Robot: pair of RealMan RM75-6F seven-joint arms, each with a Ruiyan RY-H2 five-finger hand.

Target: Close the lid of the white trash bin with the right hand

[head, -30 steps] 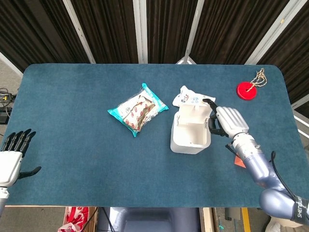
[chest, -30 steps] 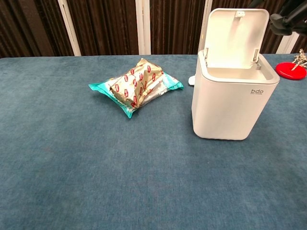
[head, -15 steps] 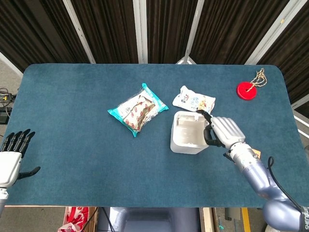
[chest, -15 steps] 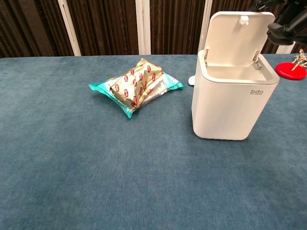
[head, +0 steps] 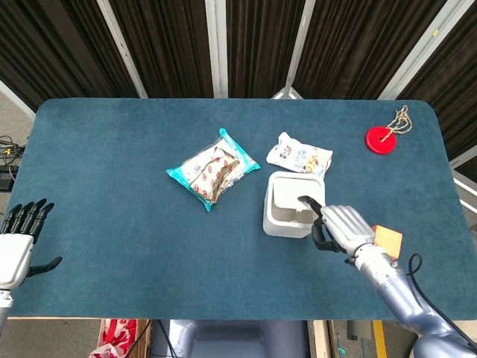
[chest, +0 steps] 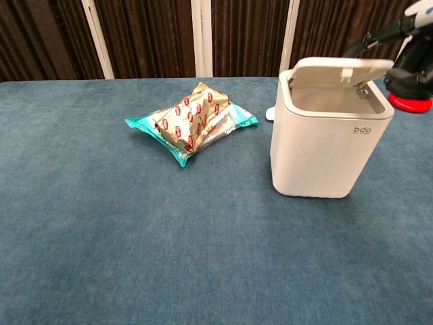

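Observation:
The white trash bin (head: 277, 224) (chest: 328, 149) stands right of the table's middle. Its lid (head: 294, 198) (chest: 342, 66) is tilted nearly flat over the opening, with a gap still showing at the front. My right hand (head: 339, 227) (chest: 409, 64) is at the bin's right side, a dark fingertip (head: 304, 200) resting on the lid and the other fingers curled; it holds nothing. My left hand (head: 21, 239) hangs off the table's near left edge, fingers apart and empty.
A teal-edged snack pack (head: 212, 171) (chest: 193, 120) lies left of the bin. A white snack bag (head: 299, 155) lies just behind the bin. A red disc with a cord (head: 381, 139) (chest: 410, 103) sits at the far right. An orange tag (head: 387, 239) lies by my right wrist.
The lid has swung down from upright to nearly flat. My right hand has moved toward me and down with it, pressing on the lid. The left hand has not moved.

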